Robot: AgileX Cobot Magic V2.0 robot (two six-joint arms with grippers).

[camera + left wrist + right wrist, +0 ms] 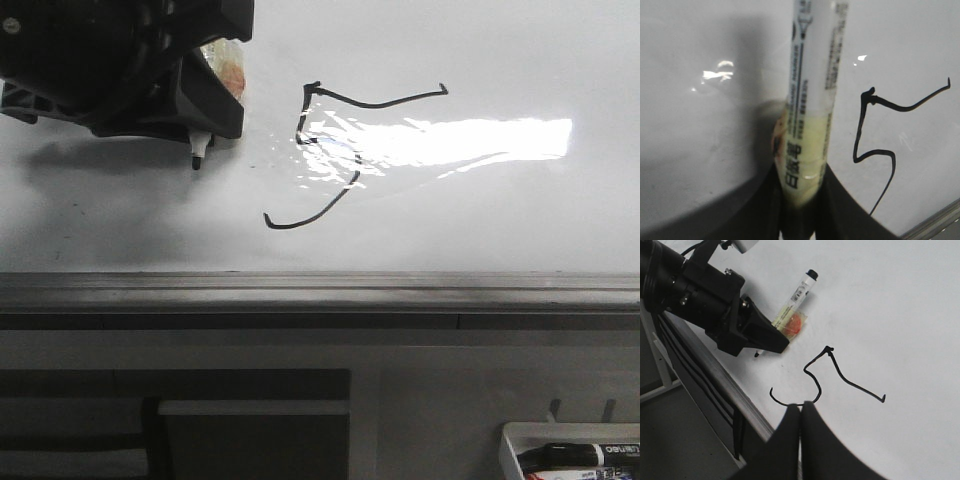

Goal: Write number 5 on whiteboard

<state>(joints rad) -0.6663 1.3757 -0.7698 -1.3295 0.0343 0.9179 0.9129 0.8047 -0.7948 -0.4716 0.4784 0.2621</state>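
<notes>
The number 5 stands in thin black line on the glossy whiteboard; a glare patch hides part of its middle. It also shows in the left wrist view as the number 5 and in the right wrist view as the number 5. My left gripper is shut on a white marker, whose black tip points at the board left of the figure; I cannot tell whether it touches. My right gripper is shut and empty, hovering over the figure's lower hook, and it is out of the front view.
A grey metal rail runs along the board's near edge. A small white tray with markers sits at the lower right, below the board. The left arm reaches over the board's edge. Yellowish tape with an orange patch wraps the held marker.
</notes>
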